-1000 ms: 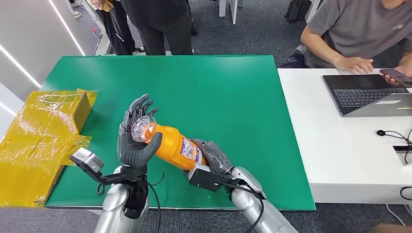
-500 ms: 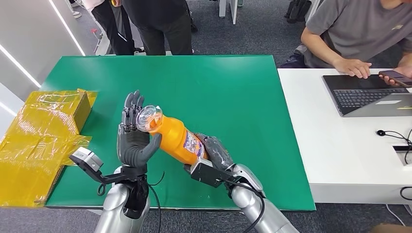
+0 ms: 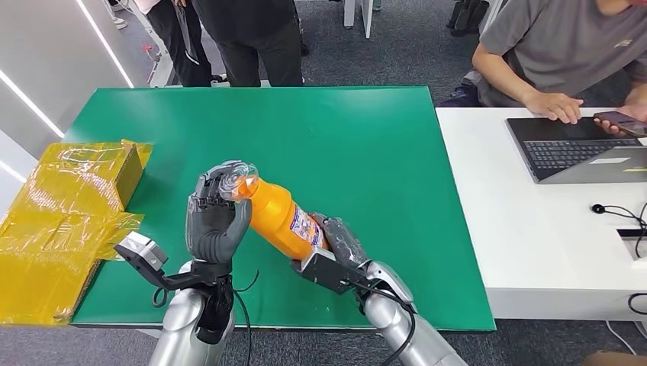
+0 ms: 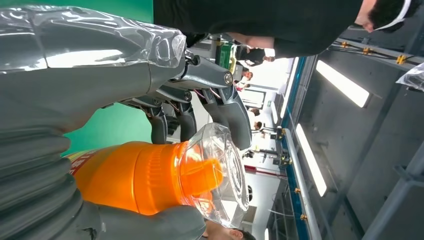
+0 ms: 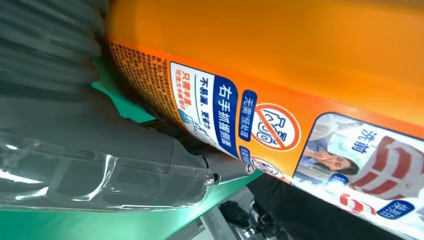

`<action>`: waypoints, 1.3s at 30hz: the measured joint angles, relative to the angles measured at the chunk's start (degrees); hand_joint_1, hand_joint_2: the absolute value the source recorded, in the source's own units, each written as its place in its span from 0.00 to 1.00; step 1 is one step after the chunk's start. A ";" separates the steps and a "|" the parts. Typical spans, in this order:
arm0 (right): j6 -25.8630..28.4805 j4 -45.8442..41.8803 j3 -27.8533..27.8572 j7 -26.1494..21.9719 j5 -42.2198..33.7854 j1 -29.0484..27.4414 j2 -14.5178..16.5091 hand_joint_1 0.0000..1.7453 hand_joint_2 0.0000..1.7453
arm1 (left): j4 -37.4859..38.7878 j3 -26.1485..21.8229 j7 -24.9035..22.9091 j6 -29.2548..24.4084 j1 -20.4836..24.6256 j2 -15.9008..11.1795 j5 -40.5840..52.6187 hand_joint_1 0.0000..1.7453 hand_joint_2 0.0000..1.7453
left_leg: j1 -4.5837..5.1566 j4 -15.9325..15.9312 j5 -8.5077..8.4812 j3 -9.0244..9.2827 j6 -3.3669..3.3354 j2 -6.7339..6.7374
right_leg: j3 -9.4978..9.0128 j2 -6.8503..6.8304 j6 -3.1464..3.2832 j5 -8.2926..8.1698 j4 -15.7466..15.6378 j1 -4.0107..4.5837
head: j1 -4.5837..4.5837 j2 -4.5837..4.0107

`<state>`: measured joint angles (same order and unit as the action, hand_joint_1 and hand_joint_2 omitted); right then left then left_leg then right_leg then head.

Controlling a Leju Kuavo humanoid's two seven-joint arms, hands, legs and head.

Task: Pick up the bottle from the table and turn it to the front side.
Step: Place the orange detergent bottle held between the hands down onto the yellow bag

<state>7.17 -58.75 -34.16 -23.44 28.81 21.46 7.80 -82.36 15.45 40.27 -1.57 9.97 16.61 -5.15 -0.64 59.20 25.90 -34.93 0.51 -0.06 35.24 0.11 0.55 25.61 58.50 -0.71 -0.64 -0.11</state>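
Observation:
An orange bottle point(image 3: 276, 214) with a clear cap point(image 3: 233, 180) and a printed label hangs tilted above the near part of the green table point(image 3: 366, 152). My right hand point(image 3: 336, 242) grips its lower body, where the label point(image 5: 280, 135) is close in the right wrist view. My left hand point(image 3: 214, 219) wraps the neck, fingers curled over the clear cap point(image 4: 220, 175) and thumb under the orange shoulder point(image 4: 135, 175).
A yellow wrapped box point(image 3: 84, 179) lies at the table's left edge. A white desk point(image 3: 534, 221) with a laptop point(image 3: 572, 149) adjoins on the right, where a seated person point(image 3: 564, 53) holds a phone. People stand beyond the far edge.
The bottle's cap end has shifted a little, and the bottle is still tilted. My left hand's fingers, spread before, have curled over the cap. The right hand keeps its grip.

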 joint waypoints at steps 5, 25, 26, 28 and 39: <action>-0.02 0.00 0.01 -0.03 0.00 -0.16 0.00 1.00 1.00 | 0.00 0.00 0.01 0.05 -0.01 0.00 0.18 0.93 1.00 | 0.00 0.00 0.00 0.00 0.00 0.00 | 0.00 0.00 0.00 0.00 0.00 0.00 | 0.01 0.00; -1.30 0.13 0.26 0.84 5.01 -0.72 0.00 0.98 1.00 | 0.39 0.12 -0.01 8.94 -0.03 -0.12 1.73 0.00 1.00 | 0.00 0.00 0.00 0.00 0.00 0.00 | 0.00 0.00 0.00 0.00 0.00 0.00 | 0.01 0.00; -1.38 0.13 0.30 0.93 5.25 -0.75 0.00 0.98 1.00 | 0.47 0.13 -0.01 9.02 -0.03 -0.13 1.91 0.00 1.00 | 0.00 0.00 0.00 0.00 0.00 0.00 | 0.00 0.00 0.00 0.00 0.00 0.00 | 0.01 0.00; -1.59 0.13 0.35 1.13 5.63 -0.80 0.00 0.98 1.00 | 0.66 0.13 -0.01 9.07 -0.01 -0.12 2.17 0.00 1.00 | 0.00 0.00 0.00 0.00 0.00 0.00 | 0.00 0.00 0.00 0.00 0.00 0.00 | 0.01 0.00; -2.86 -0.09 0.58 1.24 8.17 -0.75 0.00 0.94 1.00 | 2.42 0.16 0.01 9.15 0.17 -0.11 2.35 0.00 1.00 | 0.00 0.00 0.00 -0.01 0.00 0.00 | 0.00 0.00 0.00 0.00 0.00 0.00 | -0.01 0.00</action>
<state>4.31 -58.84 -33.58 -22.20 36.98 20.70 7.80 -79.94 15.61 40.28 7.58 10.13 16.50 -2.80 -0.64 59.20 25.90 -34.94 0.51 -0.06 35.24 0.11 0.54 25.61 58.50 -0.71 -0.64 -0.11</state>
